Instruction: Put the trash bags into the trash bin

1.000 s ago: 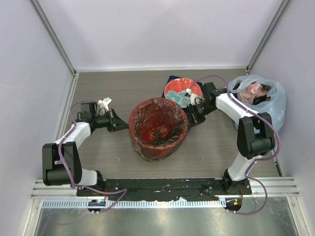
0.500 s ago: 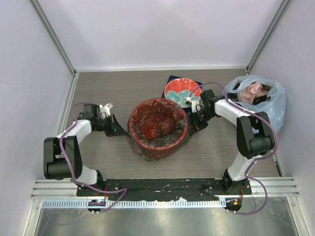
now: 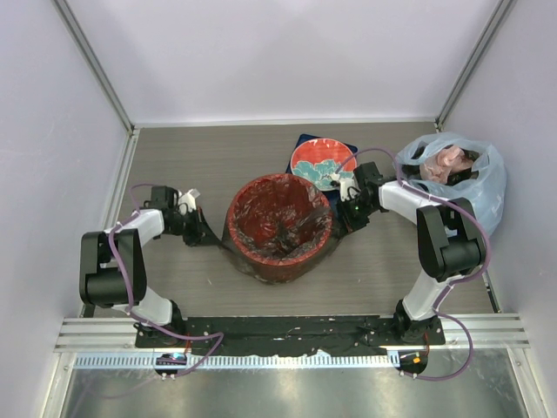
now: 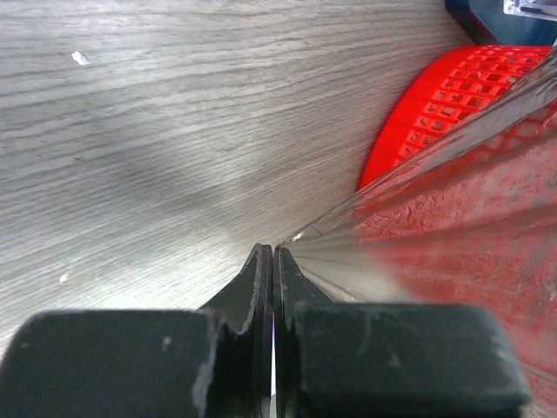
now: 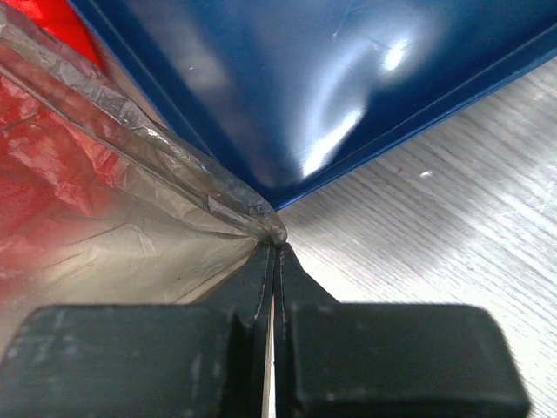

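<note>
Left gripper (image 4: 266, 257) and right gripper (image 5: 272, 252) each pinch the trash bag (image 5: 157, 148) taut, largely veiling the trash bin (image 4: 426, 113).

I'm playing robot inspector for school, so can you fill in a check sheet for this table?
Surface: grey wood-grain table, few pale specks.
Job's things: trash bag lines the red trash bin, over its rim, pulled taut both sides.
Clutter: patterned plate on a blue board; pale blue bag, pinkish contents, far right.
Grippers: left gripper and right gripper both shut on the trash bag.
Cables: purple cables loop along both arms.
Surroundings: pale walls, metal rail at near edge.
</note>
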### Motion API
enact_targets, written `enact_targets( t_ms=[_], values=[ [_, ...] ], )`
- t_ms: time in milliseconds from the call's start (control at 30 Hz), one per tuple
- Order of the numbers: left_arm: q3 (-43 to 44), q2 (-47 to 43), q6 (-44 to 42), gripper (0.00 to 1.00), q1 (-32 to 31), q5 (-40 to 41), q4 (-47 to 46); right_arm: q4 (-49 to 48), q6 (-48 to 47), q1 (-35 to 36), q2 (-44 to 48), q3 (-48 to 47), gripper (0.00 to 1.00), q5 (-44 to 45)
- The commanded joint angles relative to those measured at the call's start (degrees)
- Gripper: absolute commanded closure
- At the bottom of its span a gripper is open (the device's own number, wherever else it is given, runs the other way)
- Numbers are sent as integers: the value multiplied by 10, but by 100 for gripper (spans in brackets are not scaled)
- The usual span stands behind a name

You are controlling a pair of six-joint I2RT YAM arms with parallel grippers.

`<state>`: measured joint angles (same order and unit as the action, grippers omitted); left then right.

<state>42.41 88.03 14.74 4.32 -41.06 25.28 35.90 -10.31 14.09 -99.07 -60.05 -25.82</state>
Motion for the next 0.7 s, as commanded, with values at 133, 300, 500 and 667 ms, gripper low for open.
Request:
enact_targets(
  t_ms=[133,300,500,667],
  values=[
    [24,7,-22,100,5,51,-1,-91,21,10,37,34,99,76],
    [26,5,-21,100,5,75,-1,-130,23,21,50,52,99,118],
    [30,-8,-29,100,5,45,0,-117,25,29,60,48,90,106],
    [43,-79,-38,76,11,5,8,-79,34,27,125,34,65,85]
  ],
)
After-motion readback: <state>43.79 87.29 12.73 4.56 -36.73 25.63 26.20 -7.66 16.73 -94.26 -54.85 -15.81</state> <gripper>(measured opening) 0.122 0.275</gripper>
